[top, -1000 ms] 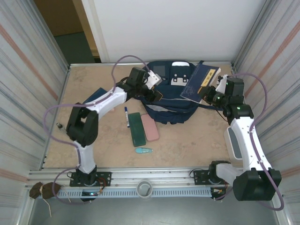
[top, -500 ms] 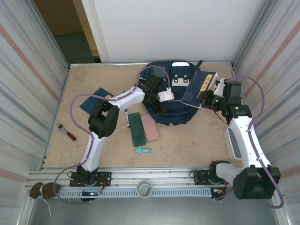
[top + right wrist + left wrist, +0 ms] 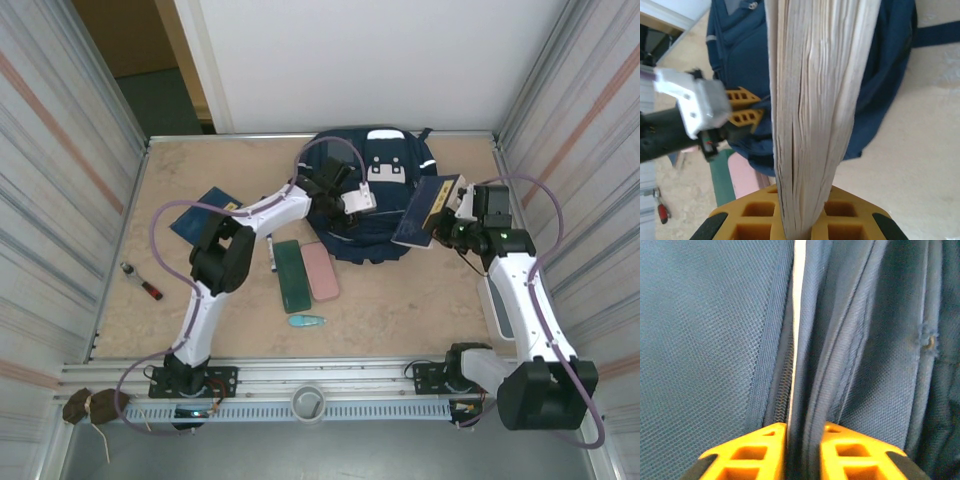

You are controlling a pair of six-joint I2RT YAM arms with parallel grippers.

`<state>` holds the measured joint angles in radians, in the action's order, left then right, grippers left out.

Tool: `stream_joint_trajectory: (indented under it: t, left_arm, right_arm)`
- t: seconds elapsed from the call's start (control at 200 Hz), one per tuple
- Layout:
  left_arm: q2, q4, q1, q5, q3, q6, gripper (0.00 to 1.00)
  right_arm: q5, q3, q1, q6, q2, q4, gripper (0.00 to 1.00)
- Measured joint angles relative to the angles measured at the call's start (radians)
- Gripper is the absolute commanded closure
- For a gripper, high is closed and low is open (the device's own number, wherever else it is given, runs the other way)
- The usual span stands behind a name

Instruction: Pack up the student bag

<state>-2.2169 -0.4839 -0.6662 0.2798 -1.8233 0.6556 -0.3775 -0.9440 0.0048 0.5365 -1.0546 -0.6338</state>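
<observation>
On student bag (image 3: 385, 228), white label patches (image 3: 376, 171) illegible.

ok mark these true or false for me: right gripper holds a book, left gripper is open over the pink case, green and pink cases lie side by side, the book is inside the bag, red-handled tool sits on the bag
1. The right gripper holds a book. True; its page edges face the wrist camera.
2. The left gripper is open over the pink case. False: it is shut on a fold of the student bag.
3. The green case and the pink case lie side by side. True, on the table near the bag.
4. The book is inside the bag. False: it is held at the bag's right side.
5. The red-handled tool sits on the bag. False: it lies on the table near the left wall.
</observation>
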Motion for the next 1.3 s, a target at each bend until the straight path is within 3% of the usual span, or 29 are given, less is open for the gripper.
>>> stream_joint_trajectory:
  t: [0.17, 0.321, 0.441, 0.661, 0.917, 1.072, 1.157, 1.222, 1.303]
  left_arm:
    - [0.080, 0.050, 0.056, 0.111, 0.003, -0.145, 1.00]
    - [0.145, 0.138, 0.112, 0.203, 0.003, -0.298, 1.00]
    - [0.160, 0.191, 0.142, 0.259, 0.002, -0.408, 1.00]
    - [0.160, 0.204, 0.157, 0.331, 0.002, -0.523, 1.00]
    - [0.155, 0.201, 0.157, 0.376, -0.019, -0.570, 1.00]
    - [0.144, 0.201, 0.161, 0.407, -0.039, -0.599, 1.00]
    - [0.135, 0.201, 0.163, 0.420, -0.054, -0.613, 1.00]
    - [0.126, 0.203, 0.163, 0.430, -0.069, -0.628, 1.00]
    - [0.117, 0.206, 0.167, 0.435, -0.083, -0.644, 1.00]
  right_arm:
    - [0.014, 0.000, 0.000, -0.018, 0.144, -0.115, 1.00]
    - [-0.065, 0.060, 0.000, -0.007, 0.237, -0.138, 1.00]
    - [-0.160, 0.183, 0.026, 0.087, 0.232, -0.038, 1.00]
    - [-0.158, 0.298, 0.174, 0.319, 0.057, 0.353, 1.00]
    - [0.038, 0.268, 0.260, 0.490, -0.239, 0.771, 1.00]
    - [0.183, 0.196, 0.295, 0.553, -0.429, 0.927, 1.00]
    - [0.255, 0.111, 0.323, 0.564, -0.534, 0.984, 0.89]
    - [0.308, 0.038, 0.340, 0.570, -0.617, 1.019, 0.72]
    - [0.350, -0.053, 0.352, 0.578, -0.716, 1.047, 0.58]
